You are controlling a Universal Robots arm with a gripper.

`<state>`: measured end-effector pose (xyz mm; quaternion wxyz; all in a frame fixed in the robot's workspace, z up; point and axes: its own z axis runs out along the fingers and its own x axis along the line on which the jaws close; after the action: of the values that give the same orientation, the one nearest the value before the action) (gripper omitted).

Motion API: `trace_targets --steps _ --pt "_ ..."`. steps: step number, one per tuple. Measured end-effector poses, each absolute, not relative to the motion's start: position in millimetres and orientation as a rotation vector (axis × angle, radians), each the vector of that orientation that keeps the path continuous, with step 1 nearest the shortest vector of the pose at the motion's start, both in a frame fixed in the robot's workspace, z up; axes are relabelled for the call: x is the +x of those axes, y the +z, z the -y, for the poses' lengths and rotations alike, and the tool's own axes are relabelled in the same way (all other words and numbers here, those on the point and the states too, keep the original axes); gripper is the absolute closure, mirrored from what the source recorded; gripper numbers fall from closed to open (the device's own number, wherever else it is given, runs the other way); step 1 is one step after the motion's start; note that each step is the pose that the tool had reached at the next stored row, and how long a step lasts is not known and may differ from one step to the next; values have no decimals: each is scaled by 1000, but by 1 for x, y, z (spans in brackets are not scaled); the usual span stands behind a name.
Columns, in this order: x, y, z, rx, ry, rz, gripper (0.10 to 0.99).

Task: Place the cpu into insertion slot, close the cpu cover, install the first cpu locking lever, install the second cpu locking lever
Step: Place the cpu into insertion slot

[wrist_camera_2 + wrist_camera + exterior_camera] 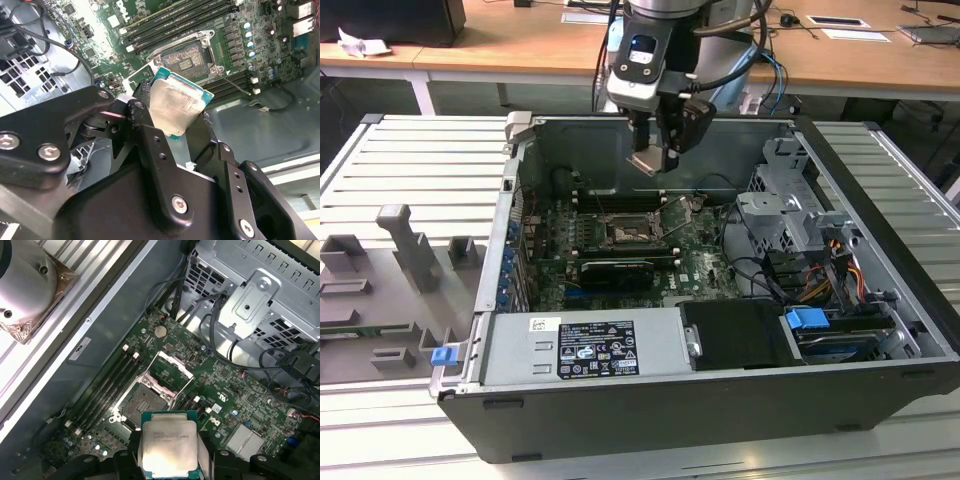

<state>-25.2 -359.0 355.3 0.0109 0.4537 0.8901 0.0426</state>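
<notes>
Gripper (655, 158) high over the open computer case (720, 410), narrowed onto the cpu (648, 163) and pinching it by two opposite edges. Closer in the second wrist view: black gripper (172, 122) with jaws clamped either side of the cpu (175, 106), pale metal face out, green edge peeping round it, tilted against the board behind. Same story in the first wrist view, cpu (169, 442) sitting square in the gripper (169, 460), printed face toward the camera.

Well apart from the insertion slot (139, 401), no contact, hanging in the air above the green circuit board (240, 395). Slot bare and dark, grey rim around it, just beside the long black memory slots (105, 385). Next to it the cpu cover (176, 363), swung up at one side of the slot, standing open, window frame tilted.

Over to the exterior view: insertion slot (625, 232) in the middle of the board, lower in the picture than the held cpu and a touch toward the exterior view's left of it. Grey power supply (580, 345) along the case's near wall, ribbed grey surface (410, 170) under the whole lot.
</notes>
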Motion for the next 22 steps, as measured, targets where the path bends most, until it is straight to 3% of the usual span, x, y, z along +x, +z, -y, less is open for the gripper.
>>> trace_targets --steps 22 --pt "-25 350 359 1759 127 -2560 557"
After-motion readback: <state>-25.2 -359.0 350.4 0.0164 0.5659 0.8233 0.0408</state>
